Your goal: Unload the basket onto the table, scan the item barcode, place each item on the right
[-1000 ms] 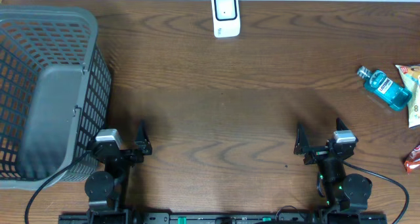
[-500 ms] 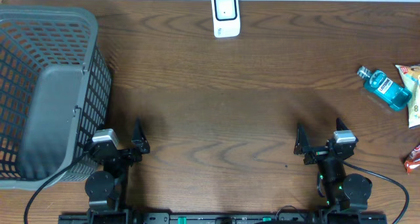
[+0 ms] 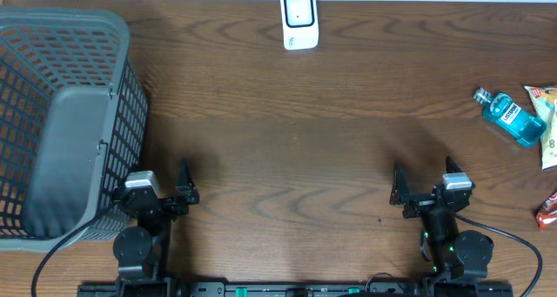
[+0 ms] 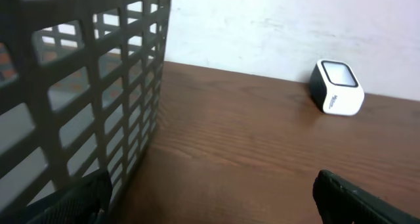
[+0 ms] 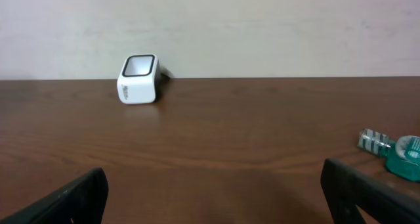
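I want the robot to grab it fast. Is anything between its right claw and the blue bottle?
No. In the overhead view, only bare brown table lies between the open right gripper and the blue bottle.

Soft, even light falls on the desk (image 3: 287,123), with faint shadows toward its near edge. In the left wrist view the near basket (image 4: 72,99) is blurred; the far wall (image 5: 275,27) looks pale and grainy.

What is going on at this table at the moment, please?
Nothing is being handled yet. The left gripper and right gripper sit open and empty at the near side. The white scanner stands at the far edge, the blue bottle lies far right, and a grey basket sits on the left.
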`<state>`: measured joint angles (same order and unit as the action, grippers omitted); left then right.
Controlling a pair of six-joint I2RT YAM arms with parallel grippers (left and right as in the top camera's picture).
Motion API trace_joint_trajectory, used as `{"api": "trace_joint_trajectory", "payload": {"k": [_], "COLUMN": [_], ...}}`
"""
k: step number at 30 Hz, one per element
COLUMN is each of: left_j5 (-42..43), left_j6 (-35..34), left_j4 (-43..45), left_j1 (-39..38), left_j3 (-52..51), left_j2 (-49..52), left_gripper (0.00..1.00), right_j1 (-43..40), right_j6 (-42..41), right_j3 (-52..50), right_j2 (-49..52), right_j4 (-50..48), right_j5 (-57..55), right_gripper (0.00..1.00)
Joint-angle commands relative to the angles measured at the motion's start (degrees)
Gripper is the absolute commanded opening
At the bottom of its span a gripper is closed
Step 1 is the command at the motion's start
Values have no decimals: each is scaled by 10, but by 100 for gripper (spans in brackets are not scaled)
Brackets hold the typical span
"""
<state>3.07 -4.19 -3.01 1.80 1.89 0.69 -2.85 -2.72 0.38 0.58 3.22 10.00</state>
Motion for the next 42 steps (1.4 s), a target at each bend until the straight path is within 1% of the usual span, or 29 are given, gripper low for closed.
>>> {"api": "trace_joint_trajectory", "payload": {"k": [1, 6, 42], "left_j5": [3, 4, 5], "left_j6": [23, 34, 31], "left_j4": [-11, -11, -8], "left_j1": [-8, -17, -17], "left_j3": [-16, -16, -16], "left_j2": [-6, -6, -5], "left_gripper": [98, 98, 98], "right_j1": [3, 3, 3], "right_j6": [6, 6, 6], "right_j3": [-1, -1, -1], "right_j2": [-3, -3, -3], "right_j4": [3, 3, 3], "right_j5": [-9, -9, -9], "right_gripper": [99, 99, 99]}}
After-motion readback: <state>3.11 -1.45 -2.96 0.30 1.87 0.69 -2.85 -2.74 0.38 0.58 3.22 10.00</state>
